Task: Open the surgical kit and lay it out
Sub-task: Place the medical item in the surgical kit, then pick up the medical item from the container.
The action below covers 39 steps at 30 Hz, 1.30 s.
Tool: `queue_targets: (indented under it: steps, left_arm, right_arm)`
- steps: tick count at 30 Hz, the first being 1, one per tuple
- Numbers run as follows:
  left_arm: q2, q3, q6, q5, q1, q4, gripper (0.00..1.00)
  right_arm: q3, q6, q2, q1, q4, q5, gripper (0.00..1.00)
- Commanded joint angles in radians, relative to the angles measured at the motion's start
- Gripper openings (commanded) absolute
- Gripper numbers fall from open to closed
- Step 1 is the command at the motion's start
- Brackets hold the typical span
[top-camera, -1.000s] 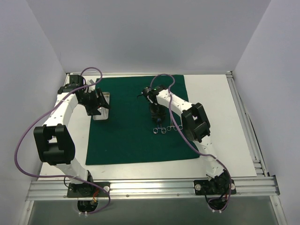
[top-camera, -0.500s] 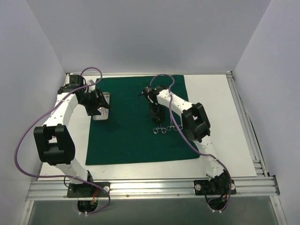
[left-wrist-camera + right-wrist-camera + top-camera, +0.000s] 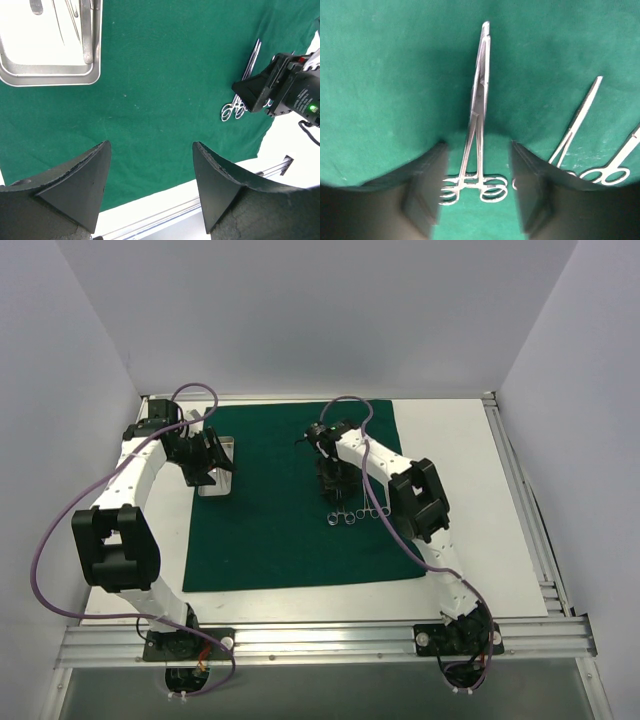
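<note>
A: From above, the green drape (image 3: 270,540) lies flat on the table (image 3: 460,490). The tray (image 3: 215,492) sits at its left edge under the left claw (image 3: 212,462), and the forceps row (image 3: 350,516) lies by the right claw (image 3: 335,483).
B: In the left wrist view, the left claw is released and holds nothing.
A: In the right wrist view, the right claw is released and stands astride one forceps (image 3: 479,100) lying on the drape. It is probably thin, stiff, slippery steel; the shanks near the rings seem the best hold.
B: Compared with a second ago, the right claw sits slightly farther back and is open wider. The rest is unchanged.

Left hand (image 3: 151,146) raised, spread wide; right hand (image 3: 479,146) low, pointed downward, fingers (image 3: 427,197) parted.
</note>
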Motion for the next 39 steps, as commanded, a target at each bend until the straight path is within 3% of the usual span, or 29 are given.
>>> queue_targets:
  steps: [1,6,9,11,12,13,14,17,21,24,28,35,39]
  left_arm:
    - [0.002,0.066,-0.006,-0.001,0.006,0.017,0.75]
    - [0.016,0.110,-0.002,-0.033,0.008,-0.017,0.76]
    - [0.035,0.161,-0.002,-0.084,0.006,-0.055,0.78]
    - [0.075,0.208,-0.008,-0.150,0.006,-0.082,0.80]
    - [0.094,0.231,-0.008,-0.170,0.006,-0.115,0.94]
    - [0.117,0.258,0.005,-0.199,0.005,-0.135,0.94]
    - [0.162,0.281,0.012,-0.228,0.006,-0.147,0.94]
    - [0.242,0.376,0.044,-0.300,0.003,-0.187,1.00]
    - [0.324,0.483,0.077,-0.372,0.000,-0.199,0.86]
    - [0.390,0.523,0.103,-0.406,-0.002,-0.195,0.82]
    - [0.486,0.621,0.130,-0.409,-0.009,-0.211,0.62]
    - [0.594,0.686,0.126,-0.425,-0.072,-0.219,0.52]
    - [0.625,0.697,0.117,-0.468,-0.077,-0.213,0.52]
  right_arm:
    - [0.043,-0.014,0.009,-0.020,-0.018,0.032,0.58]
    - [0.091,-0.019,-0.008,-0.035,-0.043,0.029,0.58]
    - [0.212,-0.040,-0.042,-0.035,-0.095,0.023,0.58]
    - [0.311,-0.062,-0.076,-0.036,-0.109,0.049,0.72]
    - [0.341,-0.070,-0.109,-0.038,-0.123,0.061,0.78]
    - [0.362,-0.089,-0.129,-0.055,-0.125,0.061,0.87]
    - [0.373,-0.097,-0.148,-0.067,-0.120,0.034,0.90]
    - [0.355,-0.090,-0.226,-0.142,-0.110,-0.043,0.80]
    - [0.286,-0.102,-0.289,-0.213,-0.074,-0.103,0.41]
    - [0.267,-0.113,-0.315,-0.242,-0.071,-0.101,0.26]
    - [0.272,-0.134,-0.311,-0.263,-0.091,-0.089,0.24]
    - [0.266,-0.134,-0.297,-0.294,-0.097,-0.106,0.24]
    - [0.287,-0.128,-0.275,-0.306,-0.102,-0.117,0.24]
